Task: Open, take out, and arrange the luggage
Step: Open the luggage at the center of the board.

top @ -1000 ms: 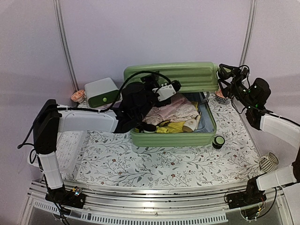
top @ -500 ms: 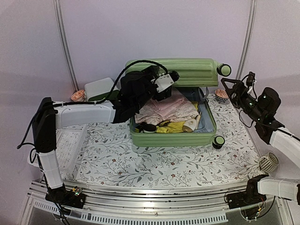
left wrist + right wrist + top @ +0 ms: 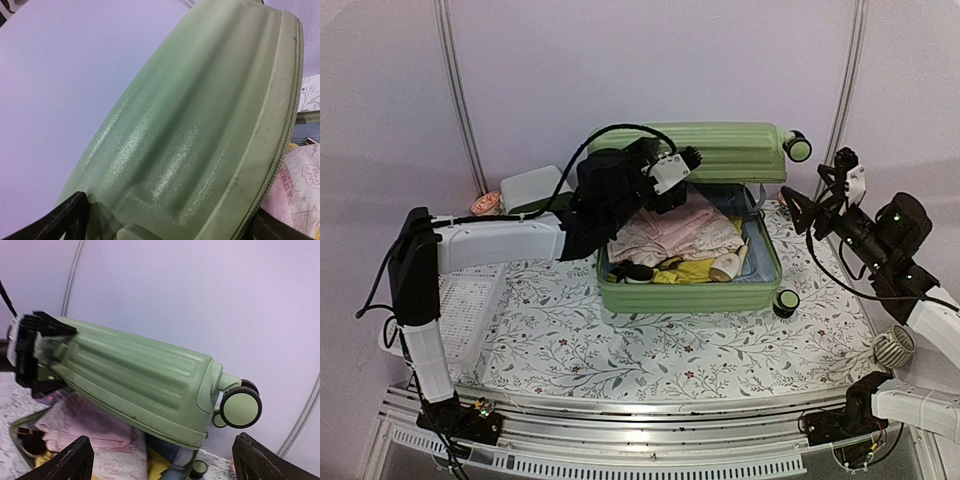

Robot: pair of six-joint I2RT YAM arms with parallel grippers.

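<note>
The luggage (image 3: 690, 290), a light-green ribbed suitcase, lies open on the table with its lid (image 3: 730, 150) raised at the back. Pink clothes (image 3: 680, 230), a yellow item (image 3: 685, 270) and a white bottle (image 3: 728, 265) lie inside. My left gripper (image 3: 685, 165) is at the lid's left front edge, open wide. In the left wrist view the lid's shell (image 3: 200, 125) fills the space between its fingers. My right gripper (image 3: 810, 205) hangs open just right of the suitcase, touching nothing. The right wrist view shows the lid (image 3: 140, 375), its wheel (image 3: 241, 407) and the left gripper (image 3: 37, 340).
A white-and-green drawer box (image 3: 535, 190) stands behind the left arm. A white perforated basket (image 3: 470, 300) sits at the table's left edge. A small ribbed white object (image 3: 892, 345) lies at the right edge. The suitcase's black wheel (image 3: 785, 302) juts out at its front right corner.
The lid is still raised, with the left gripper at its left front edge. The right gripper has left the lid's right end and moved toward the front of the table.
</note>
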